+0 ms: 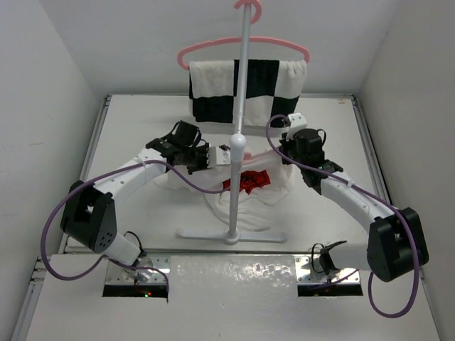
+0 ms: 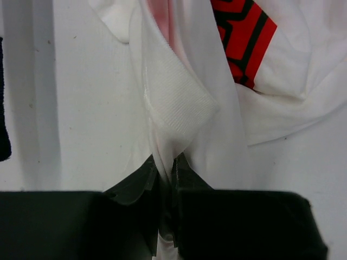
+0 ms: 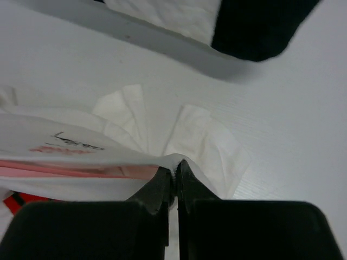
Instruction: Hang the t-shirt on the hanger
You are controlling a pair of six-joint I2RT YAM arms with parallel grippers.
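The white t-shirt (image 1: 250, 193) with its red print (image 1: 249, 180) lies bunched on the table around the stand's pole. My left gripper (image 1: 213, 157) is shut on a fold of its fabric at the shirt's left side, as the left wrist view shows (image 2: 166, 165). My right gripper (image 1: 287, 152) is shut on a fold at the shirt's right side (image 3: 175, 170). The pink hanger shows only as a pink bar through the fabric (image 3: 81, 169), inside the shirt. A faint pink tint also shows through the shirt (image 2: 162, 19).
A white stand with a pole (image 1: 242, 92) and flat base (image 1: 231, 234) rises between my arms. At its top hangs a second pink hanger (image 1: 245, 48) carrying the black-and-white checkered cloth (image 1: 245, 89), which also shows in the right wrist view (image 3: 255, 27). White walls enclose the table.
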